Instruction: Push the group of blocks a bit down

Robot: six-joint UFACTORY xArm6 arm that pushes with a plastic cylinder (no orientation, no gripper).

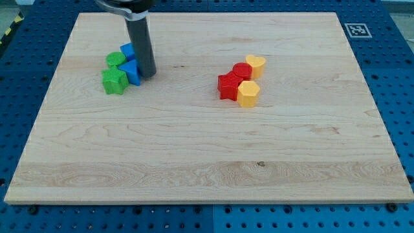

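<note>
**Tip Sat Beside the Green and Blue Blocks**

When this moment came, my tip point(149, 76) stood at the right side of a little bunch of four blocks near the view's top left of the wooden board point(207, 162). It looked like it touched the lower blue block point(132, 71), or sat just beside it. The upper blue block point(127, 50) was partly hidden behind the rod. A green star-shaped block point(114, 81) sat at the bunch's lower left, and another green block point(115, 59) sat just above it.

I judged that this bunch was the one to push, since my tip was right there. To do it well, my tip needed to go round to the top side of the bunch, then slide slowly toward the view's bottom. A push through the middle would keep all four together. A push from the side would only spread them.

My tool was a plain dark rod. It had no jaws, so it could not open, shut, or hold anything. It could only nudge.

Well apart, on the view's right, sat two red blocks point(234, 79) and two yellow blocks point(248, 93), all touching.
</note>
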